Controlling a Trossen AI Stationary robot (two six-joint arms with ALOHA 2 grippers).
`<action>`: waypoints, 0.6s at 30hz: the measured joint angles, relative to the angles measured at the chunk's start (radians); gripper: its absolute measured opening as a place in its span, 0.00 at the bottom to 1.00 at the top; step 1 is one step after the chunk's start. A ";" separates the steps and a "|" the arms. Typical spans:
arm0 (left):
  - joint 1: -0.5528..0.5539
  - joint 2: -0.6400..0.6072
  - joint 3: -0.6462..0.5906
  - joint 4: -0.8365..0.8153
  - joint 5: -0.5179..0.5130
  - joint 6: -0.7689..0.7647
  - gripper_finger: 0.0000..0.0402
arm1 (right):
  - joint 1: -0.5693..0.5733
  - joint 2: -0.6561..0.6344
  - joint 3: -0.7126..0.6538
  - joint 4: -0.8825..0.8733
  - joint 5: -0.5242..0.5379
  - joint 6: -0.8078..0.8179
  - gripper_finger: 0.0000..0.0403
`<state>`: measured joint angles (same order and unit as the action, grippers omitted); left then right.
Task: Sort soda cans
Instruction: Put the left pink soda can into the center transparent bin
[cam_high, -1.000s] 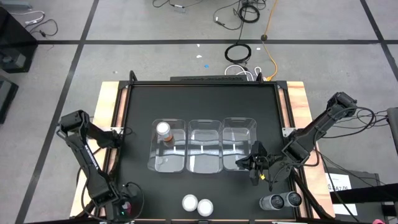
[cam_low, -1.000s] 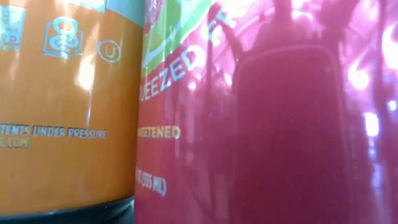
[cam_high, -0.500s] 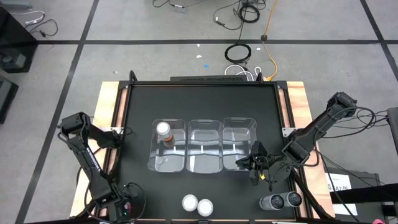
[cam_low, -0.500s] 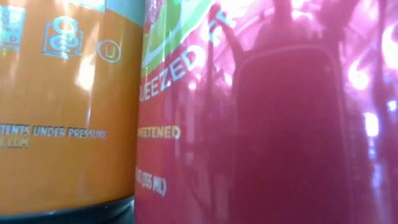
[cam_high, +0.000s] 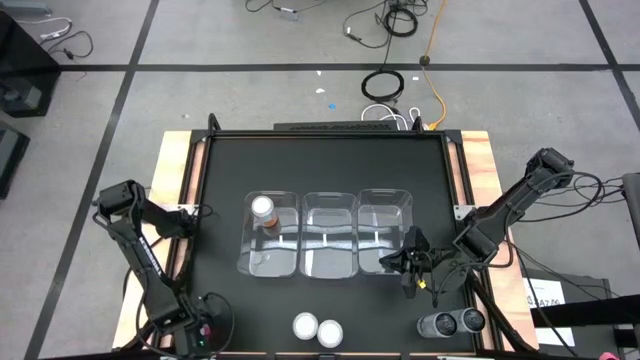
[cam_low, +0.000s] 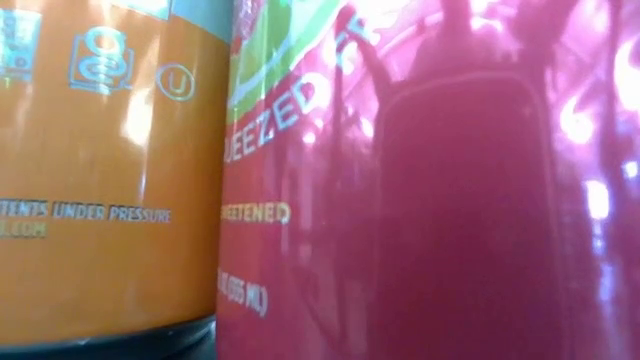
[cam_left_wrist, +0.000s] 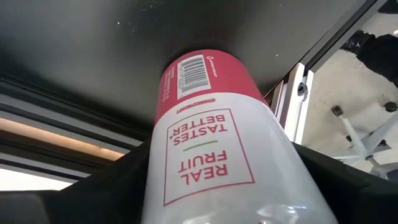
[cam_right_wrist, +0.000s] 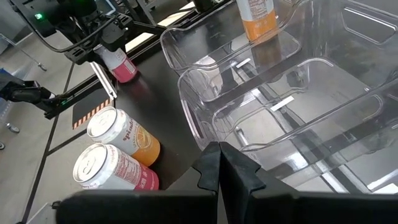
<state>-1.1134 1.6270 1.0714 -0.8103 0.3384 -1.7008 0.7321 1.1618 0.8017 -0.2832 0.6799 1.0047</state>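
Now the left claw (cam_high: 192, 323) narrows from wide open onto the red can (cam_left_wrist: 205, 124), which sits between its fingers. The grasp looks made, so lifting should follow. The right claw (cam_high: 408, 266) waits shut and empty beside the bins (cam_high: 385, 194).

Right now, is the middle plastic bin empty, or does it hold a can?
Empty. In the high view the middle bin shows only clear plastic; the orange can stands in the left bin.

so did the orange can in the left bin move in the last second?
No. In the high view the orange can sits in the same far corner of the left bin, same spot against the bin's rim.
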 joint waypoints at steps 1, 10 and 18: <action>0.003 -0.003 0.000 -0.001 0.001 -0.004 0.78 | 0.000 0.000 0.000 0.000 0.000 -0.003 0.00; 0.043 -0.072 0.035 -0.057 0.003 -0.052 0.80 | 0.000 0.000 0.000 -0.010 0.000 -0.025 0.00; 0.117 -0.143 0.127 -0.129 -0.075 -0.051 0.80 | 0.000 0.000 0.000 -0.045 -0.004 -0.026 0.00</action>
<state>-0.9968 1.4843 1.1986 -0.9394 0.2638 -1.7514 0.7321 1.1618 0.8017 -0.3286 0.6762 0.9789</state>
